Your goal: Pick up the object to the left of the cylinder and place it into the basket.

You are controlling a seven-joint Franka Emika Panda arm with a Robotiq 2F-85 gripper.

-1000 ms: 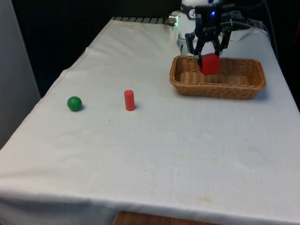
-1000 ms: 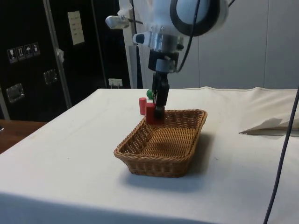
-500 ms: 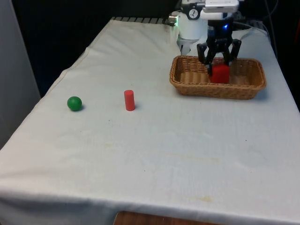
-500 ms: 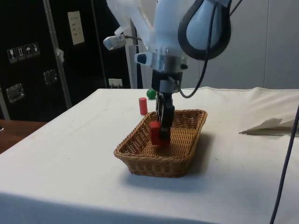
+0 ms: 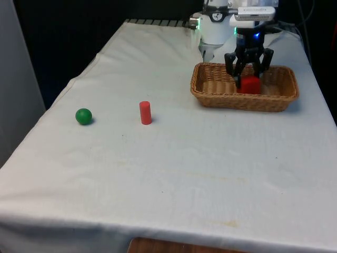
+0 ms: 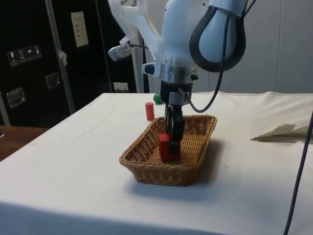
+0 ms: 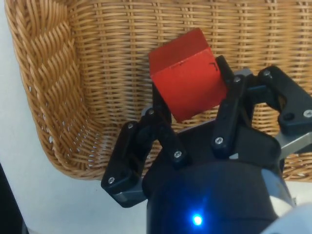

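Observation:
A red cube (image 5: pixel 250 84) sits low inside the wicker basket (image 5: pixel 242 101), tilted between my fingers. My gripper (image 5: pixel 249 79) is down in the basket and shut on the cube. The side view has the cube (image 6: pixel 164 146) close to the basket (image 6: pixel 161 171) floor, with the gripper (image 6: pixel 171 144) upright over it. From the wrist, the cube (image 7: pixel 187 80) is pinched on two sides by the gripper (image 7: pixel 190 87), with the basket wall (image 7: pixel 48 73) beside it. A red cylinder (image 5: pixel 145 113) stands on the cloth, and a green ball (image 5: pixel 83 116) lies towards the front view's left of it.
The robot's base (image 5: pixel 213 31) stands just behind the basket. In the side view the cylinder (image 6: pixel 149 111) and ball (image 6: pixel 157 98) lie beyond the basket, and a fold of white cloth (image 6: pixel 281 132) rises at the right.
The gripper has carried the red cube from above the basket's rim down into the basket, shifting towards the front view's right. The cylinder and ball have not moved.

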